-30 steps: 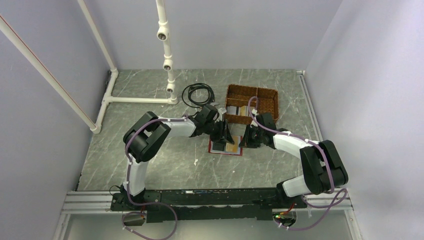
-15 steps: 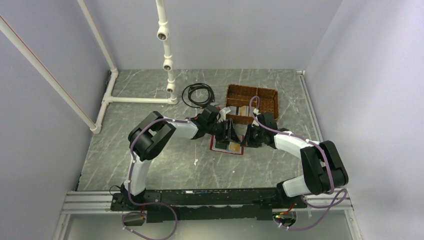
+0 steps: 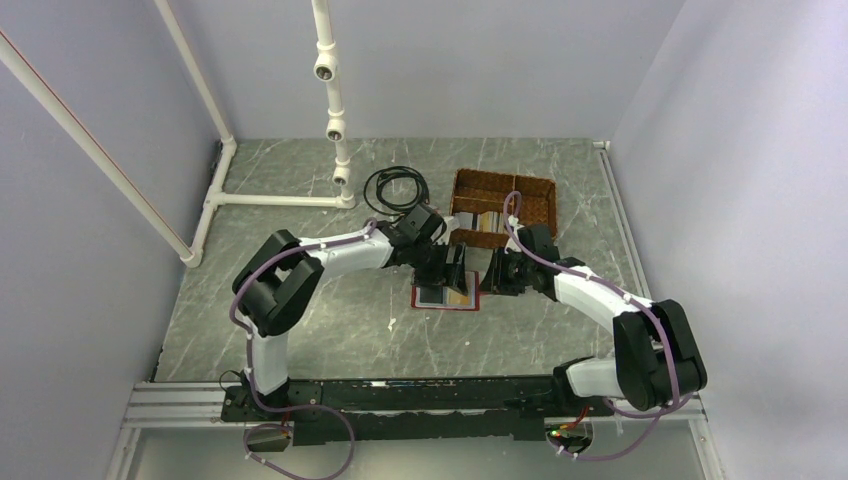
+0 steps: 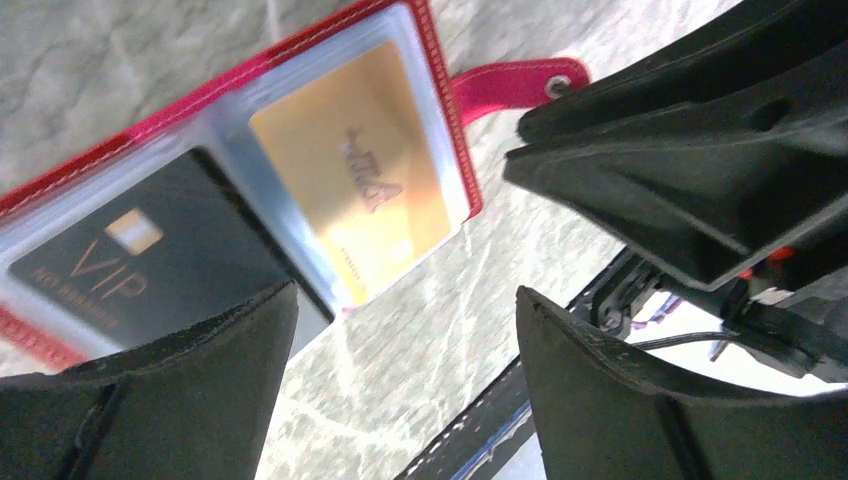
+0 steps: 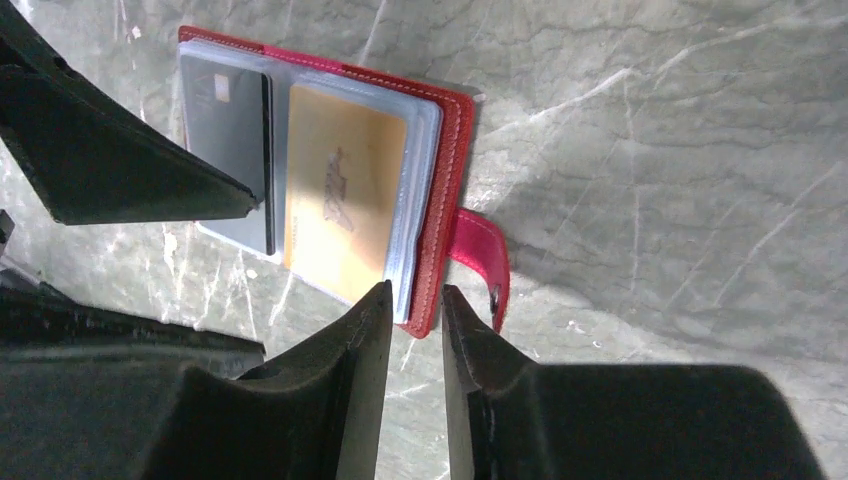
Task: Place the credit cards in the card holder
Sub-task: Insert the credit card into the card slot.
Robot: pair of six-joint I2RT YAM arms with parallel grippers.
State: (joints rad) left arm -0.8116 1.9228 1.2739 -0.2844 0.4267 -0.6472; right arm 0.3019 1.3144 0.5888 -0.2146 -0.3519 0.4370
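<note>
Two arms bent inward, meeting low over the card holder, open flat on the table just before the basket. Left gripper spread wide, gripping nothing; right gripper parted only by a narrow gap, nothing between. Two credit cards in the sleeves: one dark card, one gold card. Red snap tab and lettering clear only from the wrists

Overhead from behind, wrist views close, downward (both share card holder)
</note>
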